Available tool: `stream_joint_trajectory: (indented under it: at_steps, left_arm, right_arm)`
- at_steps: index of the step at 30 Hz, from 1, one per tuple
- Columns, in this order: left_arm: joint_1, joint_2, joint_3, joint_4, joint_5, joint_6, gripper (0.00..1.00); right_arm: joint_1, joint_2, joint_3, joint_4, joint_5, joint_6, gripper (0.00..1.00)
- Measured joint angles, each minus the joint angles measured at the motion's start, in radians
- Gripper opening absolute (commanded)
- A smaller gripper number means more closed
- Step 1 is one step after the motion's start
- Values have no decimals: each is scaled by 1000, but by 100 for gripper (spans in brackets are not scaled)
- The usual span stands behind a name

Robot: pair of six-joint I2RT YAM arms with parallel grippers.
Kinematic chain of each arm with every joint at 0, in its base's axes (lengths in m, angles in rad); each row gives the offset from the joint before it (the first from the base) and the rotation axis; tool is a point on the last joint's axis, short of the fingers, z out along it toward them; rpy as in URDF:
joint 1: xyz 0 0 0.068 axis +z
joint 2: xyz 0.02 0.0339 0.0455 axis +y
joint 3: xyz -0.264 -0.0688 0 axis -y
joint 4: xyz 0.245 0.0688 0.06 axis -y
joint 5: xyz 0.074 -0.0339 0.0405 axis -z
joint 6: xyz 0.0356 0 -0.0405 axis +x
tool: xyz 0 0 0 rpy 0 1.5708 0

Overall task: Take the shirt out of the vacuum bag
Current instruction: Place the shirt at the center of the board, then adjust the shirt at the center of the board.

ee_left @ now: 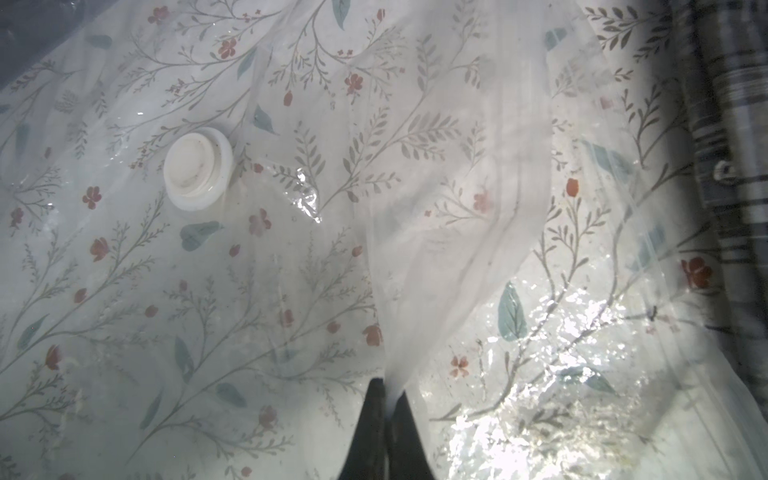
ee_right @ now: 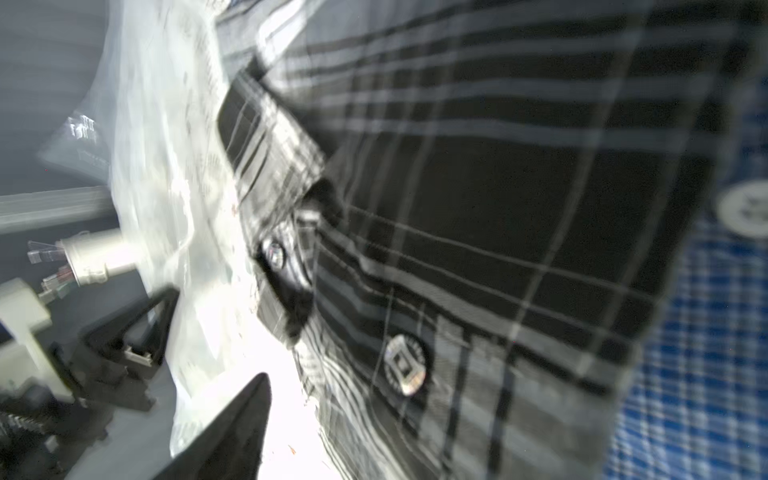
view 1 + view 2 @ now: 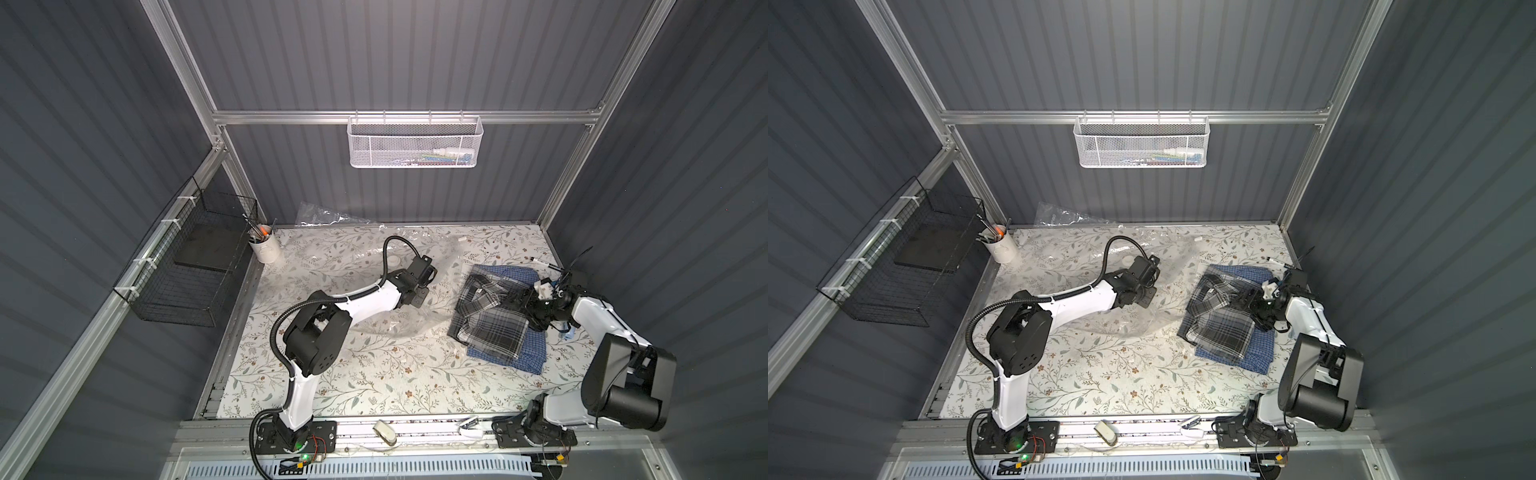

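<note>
The table has a flowered cover. The vacuum bag lies in the middle, and only the cover shows through it. Its white cap faces up. At 3 o'clock, outside the bag, the grey checked shirt lies on a blue checked shirt. The black wire basket at 9 o'clock holds a dark slab. The white mesh basket at 12 o'clock holds small things I cannot tell. The cup at 10 o'clock holds pens. The left gripper pinches a fold of the bag. The right gripper is over the grey shirt, jaws apart.
</note>
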Motion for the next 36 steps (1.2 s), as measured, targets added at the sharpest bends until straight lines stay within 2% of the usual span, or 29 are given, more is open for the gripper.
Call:
stream_joint_trajectory:
  at_steps: [5, 11, 16, 22, 26, 30, 34, 36]
  left_arm:
    - [11, -13, -2, 0, 5, 8, 0]
    - [12, -21, -4, 0, 10, 12, 0]
    - [13, -23, -9, 0, 23, 13, 0]
    - [17, -23, -10, 0, 54, 14, 18]
    - [27, -23, -10, 1, 73, 15, 31]
    - [41, -23, -15, 1, 88, 15, 36]
    - [49, -23, -24, 4, 90, 14, 38]
    - [52, -24, -27, 5, 91, 14, 38]
  right_arm:
    - [-53, 5, 29, 33, 66, 19, 95]
    - [-128, 84, 41, 101, 76, 22, 88]
    - [-135, 153, 41, 168, 12, 27, 80]
    - [-135, 185, 40, 241, -35, 39, 66]
    - [-135, 219, 40, 297, -62, 61, 61]
    - [-135, 272, 42, 338, -89, 82, 55]
    - [-135, 304, 55, 365, -113, 101, 38]
    - [-135, 306, 65, 376, -126, 106, 25]
